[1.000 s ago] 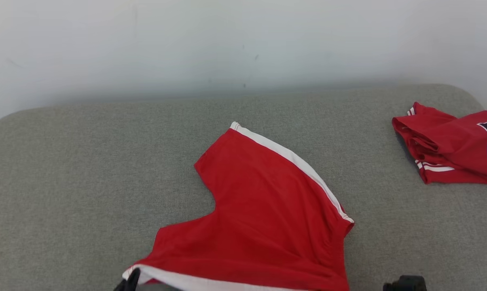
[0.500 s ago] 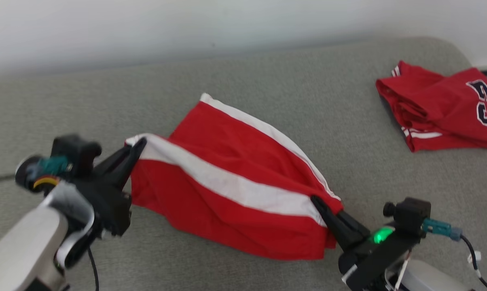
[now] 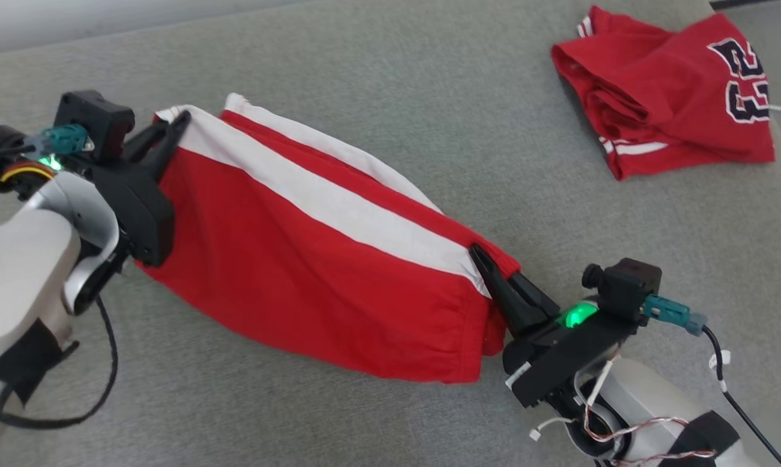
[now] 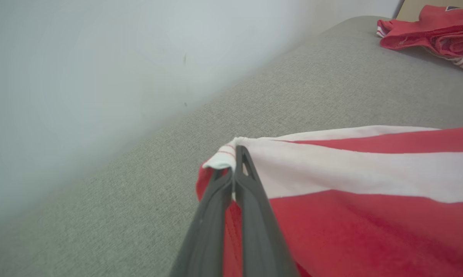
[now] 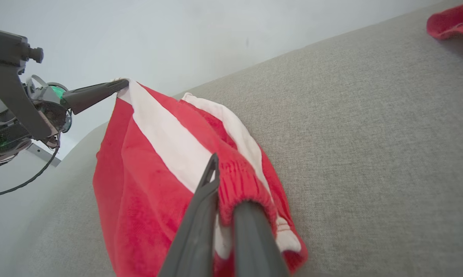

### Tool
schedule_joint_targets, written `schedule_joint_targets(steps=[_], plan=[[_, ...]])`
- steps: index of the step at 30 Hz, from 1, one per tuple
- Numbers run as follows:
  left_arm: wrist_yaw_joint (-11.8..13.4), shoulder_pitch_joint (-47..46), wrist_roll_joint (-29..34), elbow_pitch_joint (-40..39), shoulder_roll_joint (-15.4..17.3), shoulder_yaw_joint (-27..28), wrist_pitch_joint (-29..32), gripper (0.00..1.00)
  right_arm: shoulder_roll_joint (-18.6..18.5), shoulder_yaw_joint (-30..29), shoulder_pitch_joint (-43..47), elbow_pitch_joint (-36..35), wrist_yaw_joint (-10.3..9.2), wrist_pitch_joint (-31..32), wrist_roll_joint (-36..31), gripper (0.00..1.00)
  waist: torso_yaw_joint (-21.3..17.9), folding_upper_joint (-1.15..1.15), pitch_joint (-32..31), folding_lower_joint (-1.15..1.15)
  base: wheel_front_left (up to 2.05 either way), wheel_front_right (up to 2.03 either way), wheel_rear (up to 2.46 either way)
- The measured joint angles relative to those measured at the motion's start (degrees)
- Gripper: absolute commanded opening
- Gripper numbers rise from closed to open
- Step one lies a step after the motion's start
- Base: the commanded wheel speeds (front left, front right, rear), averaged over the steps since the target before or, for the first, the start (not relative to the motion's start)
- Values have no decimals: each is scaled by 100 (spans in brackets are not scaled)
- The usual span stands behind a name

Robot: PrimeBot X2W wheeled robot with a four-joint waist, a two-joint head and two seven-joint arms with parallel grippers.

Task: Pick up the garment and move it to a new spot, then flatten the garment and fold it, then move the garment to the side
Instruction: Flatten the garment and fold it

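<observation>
Head view: L hand (image 3: 175, 122), R hand (image 3: 476, 251), each w/ tight grip on opposite garment (image 3: 287, 259) ends.

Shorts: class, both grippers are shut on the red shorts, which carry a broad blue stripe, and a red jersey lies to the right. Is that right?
One detail is wrong: the stripe is white, not blue, as the head view shows. The rest stands: the left gripper and right gripper are both shut on the red shorts, and a red jersey lies to the right.
</observation>
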Motion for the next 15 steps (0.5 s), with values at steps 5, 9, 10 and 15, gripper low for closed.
schedule_joint_targets(steps=[5,9,10,15], plan=[[-1,-402,-19,543,-34,-354,-505,0,235,-85,-130,177,0,0,-238,0,-239,0,261,0,0,0,0],[-1,-556,-62,826,-98,-643,-892,0,349,-109,-137,270,0,0,-413,0,-383,0,384,-1,0,0,0],[-1,-586,-73,888,-104,-702,-1038,0,368,-112,-144,298,0,0,-457,0,-410,0,401,-1,0,0,0],[-1,-626,-191,1343,-210,-977,-1268,100,454,38,-197,431,0,0,-647,100,-460,0,369,0,0,0,0]])
